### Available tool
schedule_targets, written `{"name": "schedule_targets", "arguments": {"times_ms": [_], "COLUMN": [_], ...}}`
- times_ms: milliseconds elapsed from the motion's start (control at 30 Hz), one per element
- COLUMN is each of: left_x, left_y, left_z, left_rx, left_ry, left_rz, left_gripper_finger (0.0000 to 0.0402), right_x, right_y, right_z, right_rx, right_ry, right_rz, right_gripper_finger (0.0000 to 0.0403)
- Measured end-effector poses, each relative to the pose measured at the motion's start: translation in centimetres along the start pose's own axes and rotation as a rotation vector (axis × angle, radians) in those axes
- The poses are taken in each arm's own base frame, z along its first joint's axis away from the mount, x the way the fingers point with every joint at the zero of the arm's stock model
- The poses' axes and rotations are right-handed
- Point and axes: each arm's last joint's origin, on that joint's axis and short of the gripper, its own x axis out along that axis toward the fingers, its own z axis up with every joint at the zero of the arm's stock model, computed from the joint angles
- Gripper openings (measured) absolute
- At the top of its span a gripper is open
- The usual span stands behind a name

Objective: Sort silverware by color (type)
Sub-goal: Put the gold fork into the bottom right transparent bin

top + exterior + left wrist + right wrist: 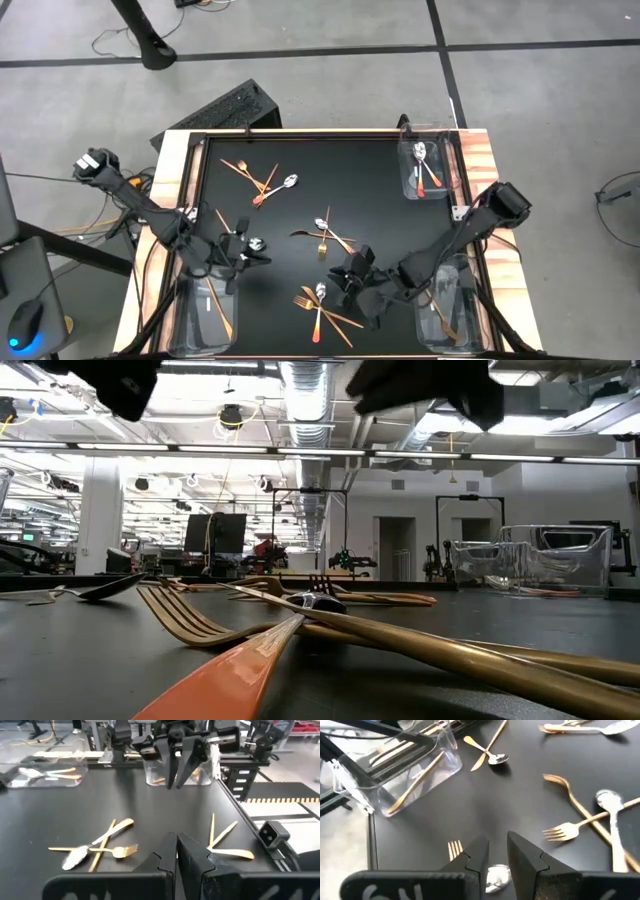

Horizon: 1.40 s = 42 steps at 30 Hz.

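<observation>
Both arms reach inward over the black table (pixel 300 190), elbows out at the wooden side rails; left gripper (pixel 243 252) hangs well above the table just inboard of the near-left clear bin (pixel 205 305), its fingers (pixel 192 857) pressed together, nothing between them; right gripper (pixel 357 280) sits toward the near edge, inboard of the near-right bin (pixel 445 310), fingers (pixel 522 852) slightly spread with a narrow gap, hovering right above a silver spoon bowl (pixel 497 876) and gold fork tines (pixel 455 849), not clamped on either. Containers: near-left bin holds copper-gold pieces (pixel 222 312); near-right bin holds a gold piece too (pixel 440 322); far-right bin (pixel 425 170) holds silver spoons with red-orange handles (pixel 428 170). Loose silverware on the table, placed from the right gripper: a cluster just on its left, toward the near edge (pixel 320 305), a gold fork and a gold knife crossed with a red-handled spoon; a second group farther back at table centre (pixel 325 235); a third well away at the far-left (pixel 262 180); one spoon beside the left gripper (pixel 257 243).
</observation>
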Motion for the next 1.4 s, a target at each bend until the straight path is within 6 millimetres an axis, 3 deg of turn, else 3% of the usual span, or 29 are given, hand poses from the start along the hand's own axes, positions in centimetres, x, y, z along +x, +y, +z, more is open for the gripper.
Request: {"name": "schedule_targets", "arguments": {"times_ms": [233,567,767,933,1167,1400], "left_x": [0.6,1.5,1.2,1.0,0.9,0.9], "left_y": [-1.8,-2.7,-3.1,-2.7,-2.2,-2.1], "left_z": [-1.7,-3.2,-3.3,-4.0,-4.4,-4.2], "left_rx": [-0.025,-0.078,-0.093,-0.119,-0.157,-0.176], "left_ry": [0.063,0.116,0.112,0.154,0.145,0.102], "left_rz": [-0.009,0.028,0.022,0.104,0.203,0.25], "left_gripper_finger": [0.0,0.0,0.0008,0.0019,0.0023,0.0023], "right_x": [1.9,2.9,4.7,4.4,4.2,7.3], "right_y": [0.3,1.9,3.1,3.4,1.2,-2.4], "right_z": [-2.1,-2.6,-3.8,-3.2,-2.6,0.2], "right_rx": [0.014,0.001,-0.036,-0.014,-0.091,-0.157], "right_ry": [0.044,0.108,0.157,0.196,0.257,0.361], "right_rz": [0.01,0.132,0.101,0.032,-0.179,-0.242], "right_gripper_finger": [0.009,0.0119,0.0154,0.0155,0.0139,0.0137]}}
